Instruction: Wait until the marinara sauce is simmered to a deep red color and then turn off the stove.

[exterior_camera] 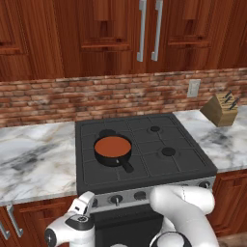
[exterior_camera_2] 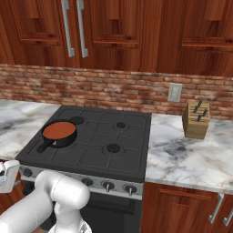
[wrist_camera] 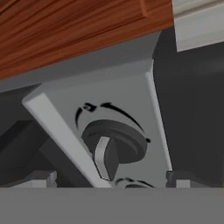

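Note:
The marinara sauce is a flat brick-red disc in a small black saucepan on the front left burner of the stove. From the other side the sauce looks orange-red. My gripper hangs in front of the left end of the silver knob strip, its white hand at the frame's left edge. In the hand view a dark round knob with a grey pointer sits close ahead, and the gripper stands open with one fingertip on each side of it, touching nothing.
More knobs run along the front strip. A wooden knife block stands on the marble counter to the right of the stove. A brick backsplash and wooden wall cabinets are behind, with cabinet doors under the counter.

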### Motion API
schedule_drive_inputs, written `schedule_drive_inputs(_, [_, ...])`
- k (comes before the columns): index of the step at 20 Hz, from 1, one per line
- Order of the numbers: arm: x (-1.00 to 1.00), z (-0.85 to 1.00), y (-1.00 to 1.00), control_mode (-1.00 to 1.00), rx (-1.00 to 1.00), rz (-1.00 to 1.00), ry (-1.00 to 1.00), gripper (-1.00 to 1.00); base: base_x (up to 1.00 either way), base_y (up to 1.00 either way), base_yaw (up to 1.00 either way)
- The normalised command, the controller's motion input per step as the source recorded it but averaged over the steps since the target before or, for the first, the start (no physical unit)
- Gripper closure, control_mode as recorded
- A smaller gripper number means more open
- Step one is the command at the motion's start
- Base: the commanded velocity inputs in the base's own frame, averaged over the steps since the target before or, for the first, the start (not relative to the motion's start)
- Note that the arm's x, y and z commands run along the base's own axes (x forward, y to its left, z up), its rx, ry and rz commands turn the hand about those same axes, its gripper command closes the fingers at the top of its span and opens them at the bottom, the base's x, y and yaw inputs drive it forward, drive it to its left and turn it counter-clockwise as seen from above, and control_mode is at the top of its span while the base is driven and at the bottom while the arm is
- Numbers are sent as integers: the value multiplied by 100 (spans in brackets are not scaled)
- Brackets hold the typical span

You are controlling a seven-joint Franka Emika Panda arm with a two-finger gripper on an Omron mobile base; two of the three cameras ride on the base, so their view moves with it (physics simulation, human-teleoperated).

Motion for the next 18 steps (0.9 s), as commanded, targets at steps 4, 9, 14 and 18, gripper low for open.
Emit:
schedule_drive_inputs(4, [0, 0, 0, -100, 0, 5, -5, -100, 0, 0, 0])
schedule_drive_inputs(9, [0, 0, 0, -100, 0, 8, -7, -100, 0, 0, 0])
schedule_drive_inputs(14, [0, 0, -3, -100, 0, 5, -3, -100, 0, 0, 0])
schedule_drive_inputs(18, [0, 0, -10, -100, 0, 2, -1, -100, 0, 0, 0])
